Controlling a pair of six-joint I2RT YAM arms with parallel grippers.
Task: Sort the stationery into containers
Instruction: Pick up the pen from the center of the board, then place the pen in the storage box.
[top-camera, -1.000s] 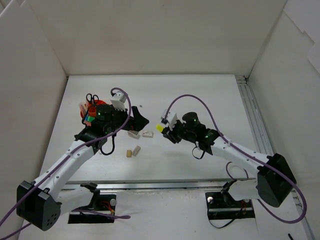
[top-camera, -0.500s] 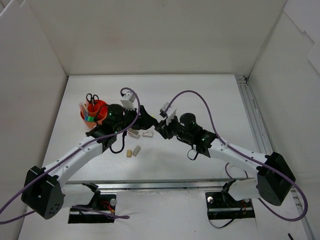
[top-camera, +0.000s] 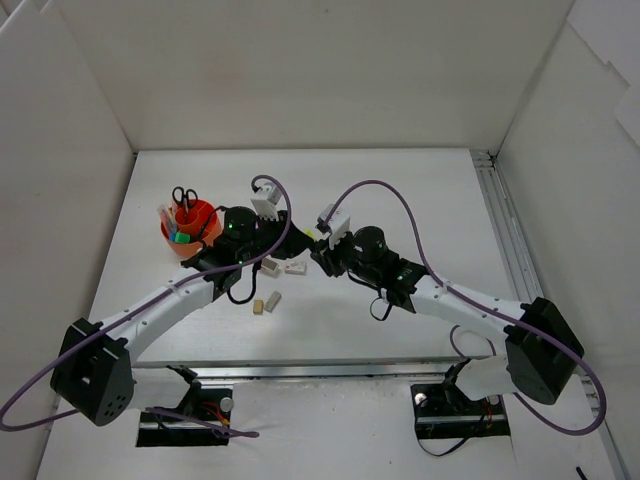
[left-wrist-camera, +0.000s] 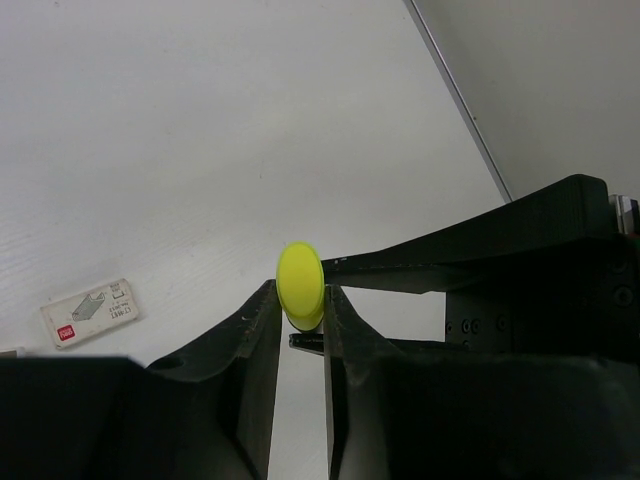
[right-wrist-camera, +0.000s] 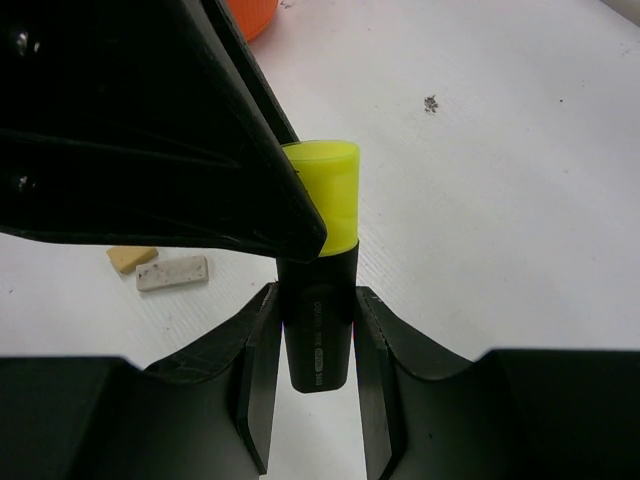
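Mid-frame, top view: both arms meet above the desk (top-camera: 400, 190).
- Right gripper (right-wrist-camera: 317, 295): jaws pinch the black barrel of the highlighter (right-wrist-camera: 318, 330).
- Left gripper (left-wrist-camera: 300, 297): jaws closed on its yellow cap, touching both sides.
- Highlighter is off the desk, held between the two.
- Orange holder (top-camera: 207, 215), upper left, has scissors (top-camera: 183, 197) standing in it.
- Beige erasers (top-camera: 258, 307) lie below centre-left.

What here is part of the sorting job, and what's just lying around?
Part of the job:
yellow highlighter
orange holder
scissors, standing in the holder
beige erasers
small white boxes

Just there:
purple cables
metal rail along the table's right edge
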